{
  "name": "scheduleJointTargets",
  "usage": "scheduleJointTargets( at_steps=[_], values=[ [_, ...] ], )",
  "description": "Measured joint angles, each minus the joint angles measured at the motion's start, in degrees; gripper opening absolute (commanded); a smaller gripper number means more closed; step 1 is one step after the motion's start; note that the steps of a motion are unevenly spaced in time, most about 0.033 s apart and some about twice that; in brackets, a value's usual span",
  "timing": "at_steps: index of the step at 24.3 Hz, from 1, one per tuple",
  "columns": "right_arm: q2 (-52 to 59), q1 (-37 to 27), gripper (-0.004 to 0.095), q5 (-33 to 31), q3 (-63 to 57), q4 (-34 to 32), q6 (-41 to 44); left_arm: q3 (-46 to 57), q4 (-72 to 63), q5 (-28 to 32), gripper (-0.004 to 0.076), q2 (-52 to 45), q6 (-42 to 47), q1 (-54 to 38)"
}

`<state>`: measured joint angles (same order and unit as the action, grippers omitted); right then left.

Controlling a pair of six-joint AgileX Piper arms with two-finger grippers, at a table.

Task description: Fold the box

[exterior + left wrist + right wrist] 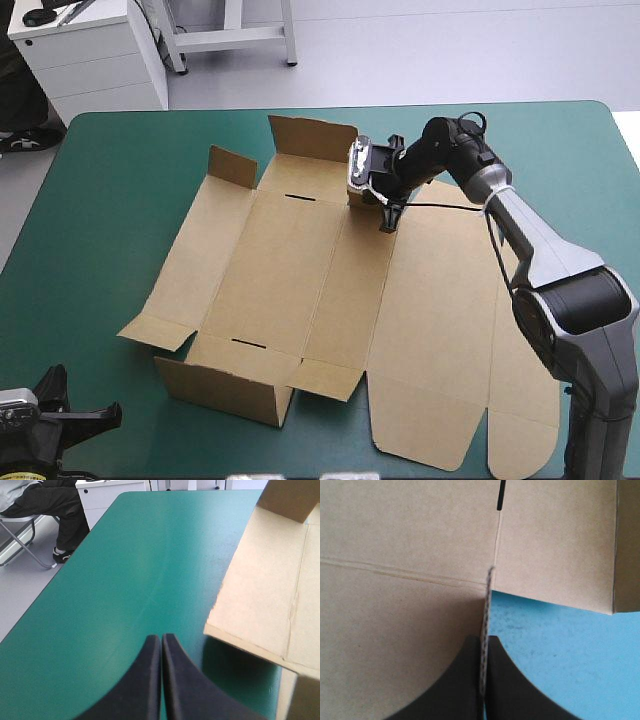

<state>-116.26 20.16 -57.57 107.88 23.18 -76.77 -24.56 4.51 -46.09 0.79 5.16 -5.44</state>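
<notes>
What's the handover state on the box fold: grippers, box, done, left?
Left gripper: shut, holding nothing, over the bare teal-green cover near the table's near-left corner, beside the box's left panel.
Right gripper: shut on the box, pinching a small flap edge-on at the sheet's far side.
Box: mid-table, mostly flat.
Done: near wall raised; two far flaps tilted up.
Left: the wide right-hand panels lie flat; the remaining walls are not yet raised or tucked.
</notes>
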Motion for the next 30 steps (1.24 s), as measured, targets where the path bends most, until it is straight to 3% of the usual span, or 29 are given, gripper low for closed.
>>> scheduleJointTargets(
  at_steps=[8,11,14,16,17,19,21,22,23,24,27,30],
  values=[
    [-1.6,2.2,-0.0008,2.2,0.1,0.7,-11.1,0.0,0.0,0.0,-0.0010,0.0,0.0,0.0],
    [-2.3,3.0,0.0058,2.9,0.1,0.9,-11.9,0.0,0.0,0.0,-0.0010,0.0,0.0,0.0],
    [-2.5,3.4,0.0234,3.4,0.1,1.6,-12.3,0.0,0.0,0.0,-0.0010,0.0,0.0,0.0],
    [-2.5,3.5,0.0415,3.5,0.1,2.3,-12.3,0.0,0.0,0.0,-0.0010,0.0,0.0,0.0],
    [-2.5,3.5,0.0578,3.5,0.1,2.4,-12.3,0.0,0.0,0.0,-0.0010,0.0,0.0,0.0],
    [-2.4,3.6,0.0656,3.5,0.1,2.5,-11.6,0.0,0.0,0.0,-0.0010,0.0,0.0,0.0],
    [-1.5,3.7,0.0622,3.5,0.1,2.3,-8.5,0.0,0.0,0.0,-0.0010,0.0,0.0,0.0],
    [0.2,3.7,0.0588,3.3,0.3,2.2,-3.0,0.0,0.0,0.0,-0.0010,0.0,0.0,0.0],
    [1.3,3.7,0.0485,3.1,0.4,1.9,1.2,0.0,0.0,0.0,-0.0010,0.0,0.0,0.0],
    [3.6,3.7,0.0418,3.1,0.6,0.7,10.7,0.0,0.0,0.0,-0.0010,0.0,0.0,0.0],
    [8.4,3.7,0.0026,2.4,0.6,-8.1,32.7,0.0,0.1,0.0,-0.0010,0.0,0.0,0.0],
    [10.5,3.7,0.0000,0.4,0.6,-15.2,48.8,0.0,0.1,0.0,0.0000,0.0,0.0,0.0]
  ],
)
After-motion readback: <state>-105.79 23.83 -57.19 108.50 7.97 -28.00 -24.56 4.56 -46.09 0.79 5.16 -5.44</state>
